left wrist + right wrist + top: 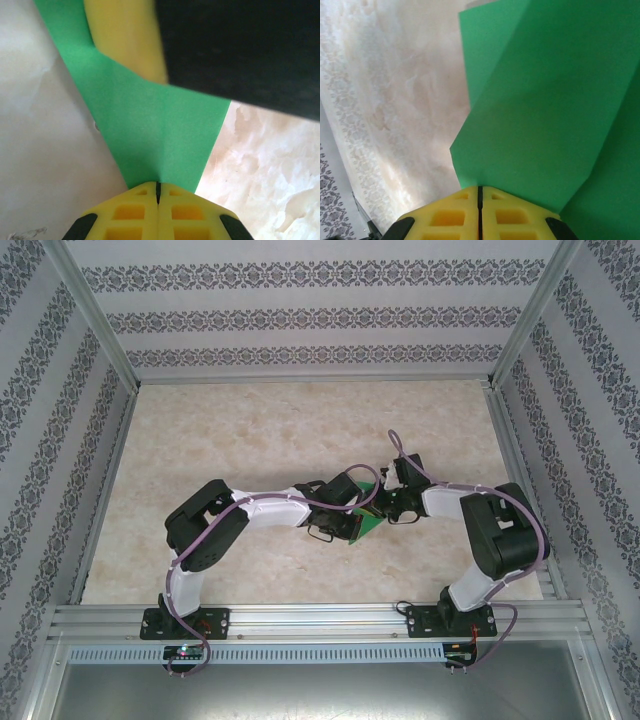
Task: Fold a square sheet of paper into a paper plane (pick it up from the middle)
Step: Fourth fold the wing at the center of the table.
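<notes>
1. The left tool [158, 189] is fully closed, its yellow fingers meeting at a thin seam. The narrow end of the square sheet of paper [155, 130] runs into that seam, so the sheet is pinched there.
2. The right tool [480, 192] is closed in the same way, with its fingers pressed together on another edge of the green sheet.
3. In the left wrist view, the right tool's yellow finger and dark body sit in front of the far part of the sheet, so the two grips are close together.
4. From above, both tools meet nose to nose over the counter [260, 430], a little right of centre and toward the near side. The sheet shows between them and just nearer than them.
5. The sheet appears to lie on the counter, though I cannot tell whether all of it touches.
6. Gripping looks done. The paper already has bends: a soft crease runs up from the left grip, and a slanted layer edge shows in the right wrist view.
7. No pointed dart shape is visible, so most of the folding seems to remain.
</notes>
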Controlling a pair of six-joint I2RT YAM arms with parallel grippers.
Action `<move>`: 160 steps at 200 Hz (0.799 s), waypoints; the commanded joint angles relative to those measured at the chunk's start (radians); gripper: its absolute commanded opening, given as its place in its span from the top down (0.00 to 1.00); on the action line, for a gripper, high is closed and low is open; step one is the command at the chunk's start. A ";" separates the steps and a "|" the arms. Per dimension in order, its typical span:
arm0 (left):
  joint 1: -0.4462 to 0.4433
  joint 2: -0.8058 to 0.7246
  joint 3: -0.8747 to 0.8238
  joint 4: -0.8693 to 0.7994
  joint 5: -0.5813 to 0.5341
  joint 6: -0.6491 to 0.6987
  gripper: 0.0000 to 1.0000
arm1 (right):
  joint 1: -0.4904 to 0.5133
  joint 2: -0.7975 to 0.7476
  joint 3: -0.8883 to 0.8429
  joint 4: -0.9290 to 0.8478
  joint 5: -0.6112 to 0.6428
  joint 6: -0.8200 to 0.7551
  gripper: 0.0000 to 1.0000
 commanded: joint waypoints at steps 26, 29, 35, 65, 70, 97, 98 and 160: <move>0.010 0.038 -0.075 -0.088 -0.016 0.027 0.98 | -0.035 0.060 0.080 -0.102 0.114 -0.104 0.92; 0.010 0.038 -0.078 -0.088 -0.014 0.027 0.98 | -0.038 0.065 0.083 -0.104 0.118 -0.109 0.92; 0.010 0.040 -0.081 -0.087 -0.009 0.027 0.98 | -0.044 0.072 0.092 -0.114 0.129 -0.119 0.92; 0.010 0.044 -0.099 -0.077 0.005 0.031 0.98 | -0.081 0.102 0.115 -0.111 0.152 -0.149 0.92; 0.010 0.045 -0.101 -0.075 0.010 0.031 0.98 | -0.087 0.106 0.119 -0.110 0.153 -0.152 0.92; 0.011 0.049 -0.111 -0.072 0.025 0.034 0.98 | -0.130 0.134 0.148 -0.104 0.159 -0.162 0.92; 0.011 0.048 -0.111 -0.072 0.026 0.034 0.98 | -0.132 0.135 0.149 -0.103 0.159 -0.163 0.92; 0.011 0.059 -0.119 -0.077 0.052 0.036 0.98 | -0.177 0.183 0.214 -0.099 0.128 -0.146 0.91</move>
